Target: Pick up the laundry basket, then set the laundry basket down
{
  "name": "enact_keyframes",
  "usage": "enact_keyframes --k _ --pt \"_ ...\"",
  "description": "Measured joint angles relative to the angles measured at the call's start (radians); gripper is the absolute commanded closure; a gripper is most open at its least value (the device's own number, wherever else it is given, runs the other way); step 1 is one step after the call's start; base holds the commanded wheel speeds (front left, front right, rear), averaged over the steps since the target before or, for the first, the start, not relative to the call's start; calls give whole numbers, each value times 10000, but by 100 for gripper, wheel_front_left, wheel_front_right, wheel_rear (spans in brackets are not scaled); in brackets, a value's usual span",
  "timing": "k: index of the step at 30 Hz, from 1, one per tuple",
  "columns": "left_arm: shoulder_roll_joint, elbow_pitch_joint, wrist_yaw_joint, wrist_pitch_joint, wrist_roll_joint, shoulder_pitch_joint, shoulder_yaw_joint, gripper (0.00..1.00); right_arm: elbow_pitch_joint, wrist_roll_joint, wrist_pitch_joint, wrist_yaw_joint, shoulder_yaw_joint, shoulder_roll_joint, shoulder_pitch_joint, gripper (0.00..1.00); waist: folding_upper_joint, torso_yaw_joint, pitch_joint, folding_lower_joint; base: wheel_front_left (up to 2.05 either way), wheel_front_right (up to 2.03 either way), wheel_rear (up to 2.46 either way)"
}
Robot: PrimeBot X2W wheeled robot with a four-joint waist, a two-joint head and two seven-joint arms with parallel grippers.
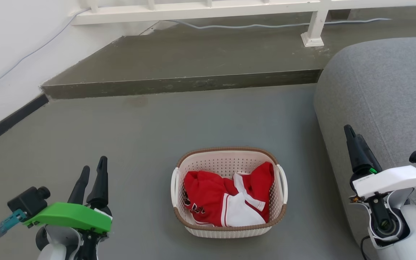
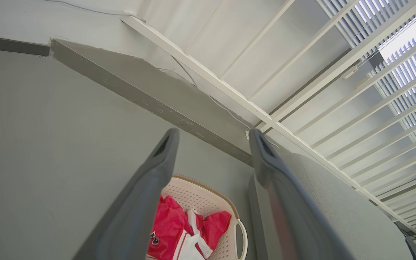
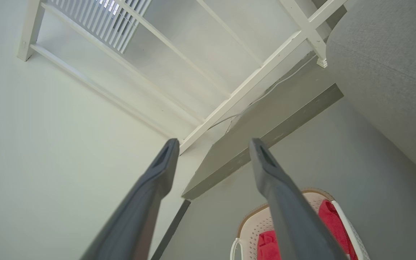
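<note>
Laundry basket (image 1: 229,231) sat lower centre on the floor (image 1: 157,126). Your left hand (image 1: 94,164) and right hand (image 3: 213,142) were spread, empty. Looked light, stiff plastic; grab both side handles (image 1: 174,186).

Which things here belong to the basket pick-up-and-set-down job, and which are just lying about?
Belonging to the job: laundry basket on the floor; left gripper, open; right gripper, open.
Just lying about: red and white clothing inside the basket; grey sofa; white railing; cable on the raised step.
</note>
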Motion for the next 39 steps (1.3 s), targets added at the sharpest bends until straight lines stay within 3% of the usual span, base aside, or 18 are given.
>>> enact_keyframes --k 16,39 --pt "-127 -203 4 -491 1965 -151 -268 0 -48 -1772 -522 -211 366 36 -148 0 0 29 91 0 0 0 0" --pt "-245 -408 -2 -1147 4523 -299 -596 0 -21 -4335 -1189 -207 899 27 -338 0 0 37 53 0 0 0 0"
